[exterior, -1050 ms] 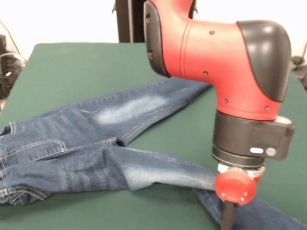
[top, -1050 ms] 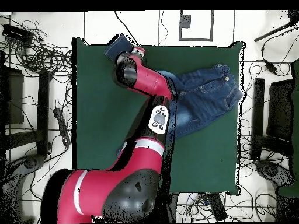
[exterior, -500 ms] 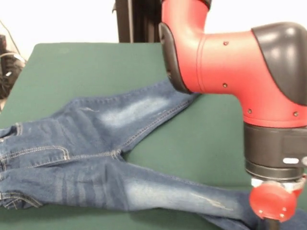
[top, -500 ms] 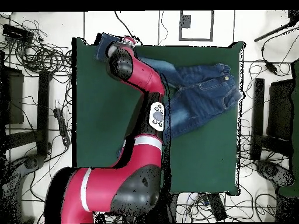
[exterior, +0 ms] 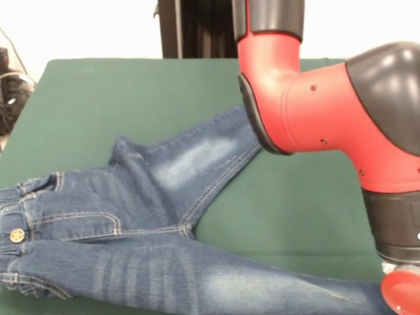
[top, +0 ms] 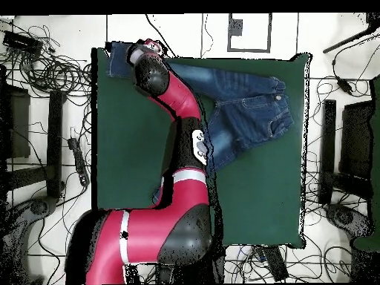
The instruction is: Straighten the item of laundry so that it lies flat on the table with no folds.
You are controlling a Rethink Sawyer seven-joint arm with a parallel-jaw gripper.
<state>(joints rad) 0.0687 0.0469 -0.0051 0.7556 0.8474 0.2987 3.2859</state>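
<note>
Green table (exterior: 98,98) bears jeans (exterior: 131,216) (legs spread); arm (exterior: 341,125) overhangs one leg.

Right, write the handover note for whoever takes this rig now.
Claw: mostly hidden in both views, closed; the arm reaches to the table's corner in the overhead view.
Jeans: one leg is stretched out along the table edge toward that corner, its cuff over the edge; the other leg angles away under the arm. Waistband with brass button lies at the opposite end.
Done: legs spread apart.
Left: smooth the bunched waist and hip folds.
</note>
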